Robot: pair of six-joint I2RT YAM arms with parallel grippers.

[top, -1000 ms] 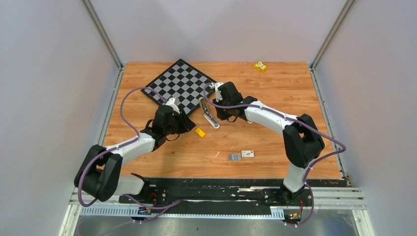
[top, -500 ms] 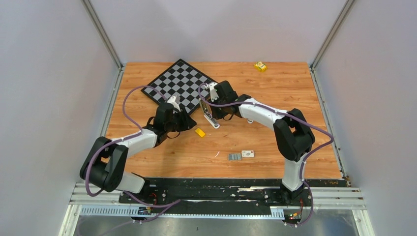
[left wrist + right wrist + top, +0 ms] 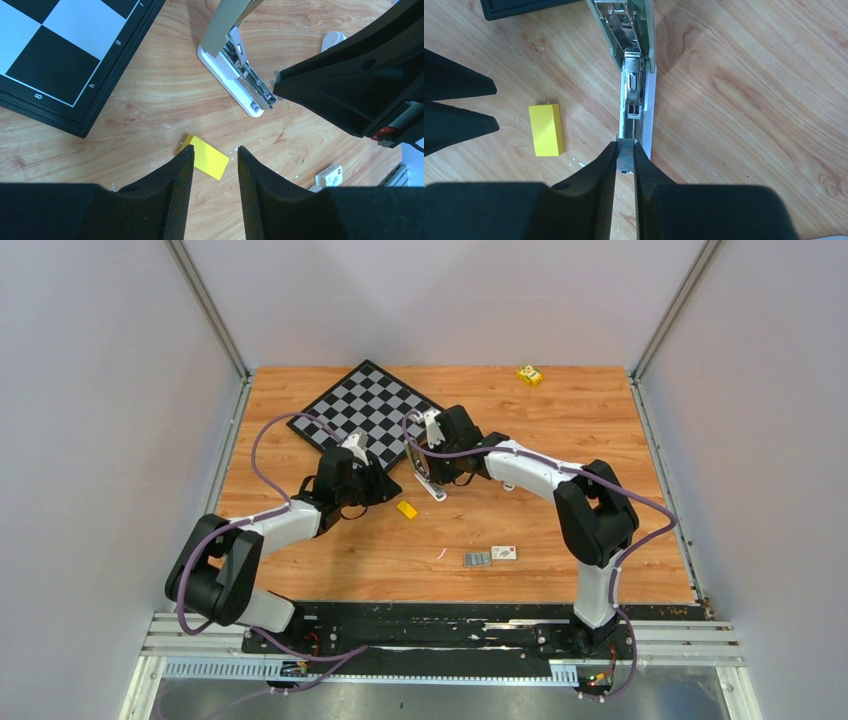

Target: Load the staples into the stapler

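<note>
The stapler (image 3: 427, 472) lies open on the wood beside the chessboard, its grey-olive lid tilted up and its shiny tray (image 3: 634, 95) exposed. My right gripper (image 3: 625, 146) is shut on a short grey strip of staples (image 3: 625, 154), held at the front end of the tray, just above the stapler (image 3: 638, 60). Whether the strip touches the tray I cannot tell. My left gripper (image 3: 214, 150) hangs open over the table to the stapler's left, nothing between its fingers. The stapler (image 3: 240, 75) lies ahead of the left gripper. More staples (image 3: 477, 559) lie near the front of the table.
A yellow block (image 3: 206, 157) lies under the left fingertips, close to the stapler's front. The chessboard (image 3: 368, 410) sits at the back left. A small white box (image 3: 504, 553) rests next to the loose staples. A small yellow object (image 3: 529, 375) is at the far edge.
The right gripper has shifted left with the strip, over the stapler's tray. The left arm has edged slightly forward and right.
</note>
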